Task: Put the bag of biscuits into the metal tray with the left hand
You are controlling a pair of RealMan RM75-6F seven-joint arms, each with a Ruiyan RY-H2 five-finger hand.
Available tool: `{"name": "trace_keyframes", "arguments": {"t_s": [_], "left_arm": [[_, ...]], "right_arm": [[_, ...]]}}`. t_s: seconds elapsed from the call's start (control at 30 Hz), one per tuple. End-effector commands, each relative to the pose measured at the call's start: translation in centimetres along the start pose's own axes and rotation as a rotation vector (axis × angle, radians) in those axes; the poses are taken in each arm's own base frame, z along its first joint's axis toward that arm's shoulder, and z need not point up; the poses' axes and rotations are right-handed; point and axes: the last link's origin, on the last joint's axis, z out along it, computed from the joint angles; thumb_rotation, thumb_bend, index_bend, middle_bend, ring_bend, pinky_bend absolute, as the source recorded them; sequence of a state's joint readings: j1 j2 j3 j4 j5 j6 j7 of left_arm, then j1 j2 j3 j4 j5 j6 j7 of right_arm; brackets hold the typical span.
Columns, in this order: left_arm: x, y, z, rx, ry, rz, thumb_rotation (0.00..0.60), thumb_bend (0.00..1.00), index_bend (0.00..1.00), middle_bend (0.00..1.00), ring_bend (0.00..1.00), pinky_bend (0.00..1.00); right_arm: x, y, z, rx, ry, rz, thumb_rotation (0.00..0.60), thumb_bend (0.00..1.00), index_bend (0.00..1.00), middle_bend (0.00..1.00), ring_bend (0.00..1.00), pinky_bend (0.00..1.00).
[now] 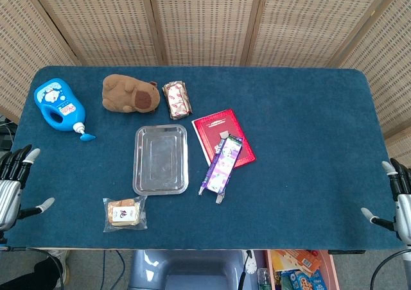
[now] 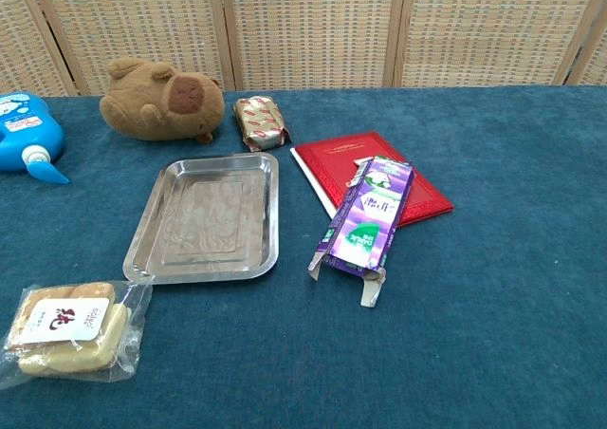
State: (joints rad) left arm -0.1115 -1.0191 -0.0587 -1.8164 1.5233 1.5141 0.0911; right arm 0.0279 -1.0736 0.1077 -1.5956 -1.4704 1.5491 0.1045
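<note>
The bag of biscuits (image 1: 124, 213) (image 2: 71, 328) is a clear packet with a white label, lying flat near the table's front edge. Just beyond it lies the empty metal tray (image 1: 161, 160) (image 2: 204, 218). My left hand (image 1: 14, 186) hovers at the table's left edge, fingers spread, holding nothing, well left of the bag. At the right edge my right hand (image 1: 397, 200) is also spread and empty. Neither hand shows in the chest view.
A brown plush capybara (image 1: 130, 93), a blue bottle (image 1: 60, 103) and a foil-wrapped snack (image 1: 176, 99) sit behind the tray. A red booklet (image 1: 222, 138) with a purple box (image 1: 221, 164) across it lies right of the tray.
</note>
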Motion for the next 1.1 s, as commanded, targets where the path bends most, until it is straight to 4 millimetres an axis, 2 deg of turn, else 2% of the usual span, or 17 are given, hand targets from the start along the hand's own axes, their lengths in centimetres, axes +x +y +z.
{"name": "trace_keyframes", "arguments": {"t_s": [0.03, 0.2, 0.33, 0.4, 0.53, 0.7, 0.83, 1.1], "left_arm": [[0.0, 0.0, 0.0, -0.001, -0.001, -0.001, 0.6, 0.0, 0.0, 0.0, 0.0, 0.0], [-0.3, 0.2, -0.1, -0.015, -0.024, -0.003, 0.6, 0.0, 0.0, 0.0, 0.0, 0.0], [-1.6, 1.4, 0.1, -0.132, -0.116, -0.014, 0.6, 0.0, 0.0, 0.0, 0.0, 0.0], [-2.8, 2.0, 0.3, -0.213, -0.173, -0.015, 0.6, 0.0, 0.0, 0.0, 0.0, 0.01], [-5.9, 3.0, 0.4, -0.361, -0.291, -0.029, 0.6, 0.0, 0.0, 0.0, 0.0, 0.11], [-9.5, 4.2, 0.4, -0.519, -0.397, -0.037, 0.6, 0.0, 0.0, 0.0, 0.0, 0.15], [-11.1, 5.0, 0.8, -0.576, -0.419, -0.037, 0.6, 0.0, 0.04, 0.01, 0.01, 0.2], [-13.8, 5.5, 1.3, -0.572, -0.481, 0.045, 0.6, 0.0, 0.04, 0.02, 0.01, 0.21]], "right_arm": [[0.0, 0.0, 0.0, -0.002, -0.002, 0.002, 0.6, 0.0, 0.0, 0.0, 0.0, 0.0], [-0.1, 0.0, -0.1, -0.001, -0.008, 0.0, 0.6, 0.0, 0.0, 0.0, 0.0, 0.0], [0.0, 0.0, -0.1, 0.0, -0.006, -0.001, 0.6, 0.0, 0.0, 0.0, 0.0, 0.0], [-0.1, 0.0, -0.1, -0.001, -0.009, 0.0, 0.6, 0.0, 0.0, 0.0, 0.0, 0.0], [-0.2, -0.2, -0.1, 0.0, -0.015, -0.002, 0.6, 0.0, 0.0, 0.0, 0.0, 0.0], [-0.3, -0.1, 0.0, -0.007, -0.016, -0.005, 0.6, 0.0, 0.0, 0.0, 0.0, 0.0], [-0.3, 0.1, 0.1, -0.015, -0.018, -0.002, 0.6, 0.0, 0.0, 0.0, 0.0, 0.0], [-0.1, 0.3, 0.2, -0.02, -0.019, 0.007, 0.6, 0.0, 0.0, 0.0, 0.0, 0.0]]}}
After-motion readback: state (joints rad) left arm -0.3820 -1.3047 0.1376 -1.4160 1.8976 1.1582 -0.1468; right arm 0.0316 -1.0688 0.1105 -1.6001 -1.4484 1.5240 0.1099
